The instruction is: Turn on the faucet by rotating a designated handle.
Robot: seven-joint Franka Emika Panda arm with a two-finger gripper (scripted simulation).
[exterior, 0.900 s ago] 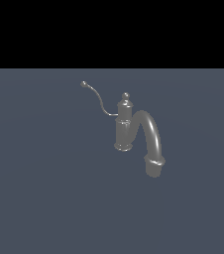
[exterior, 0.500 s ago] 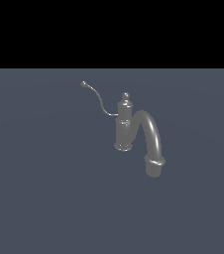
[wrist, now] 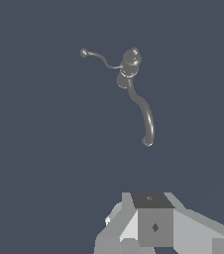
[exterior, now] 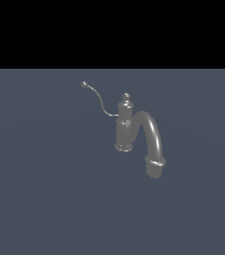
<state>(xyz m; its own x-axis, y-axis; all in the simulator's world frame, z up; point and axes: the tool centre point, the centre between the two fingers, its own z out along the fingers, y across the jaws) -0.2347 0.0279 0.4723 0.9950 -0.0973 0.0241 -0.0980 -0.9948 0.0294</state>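
The grey metallic faucet (exterior: 125, 125) stands upright on the flat grey-blue surface, with a ball finial on its column and a thick arched spout (exterior: 152, 137) reaching toward the exterior view's right. The handle (exterior: 98, 98), a thin curved lever ending in a small round knob (exterior: 84, 84), leaves the column toward the exterior view's left. In the wrist view the faucet (wrist: 129, 67) is seen from above, with its handle (wrist: 98, 57) and spout (wrist: 144, 116). Only part of my gripper (wrist: 151, 199) shows at the picture's edge, well apart from the faucet. It does not show in the exterior view.
The flat grey-blue surface (exterior: 45, 199) spreads all around the faucet. A black band fills the background beyond its far edge in the exterior view.
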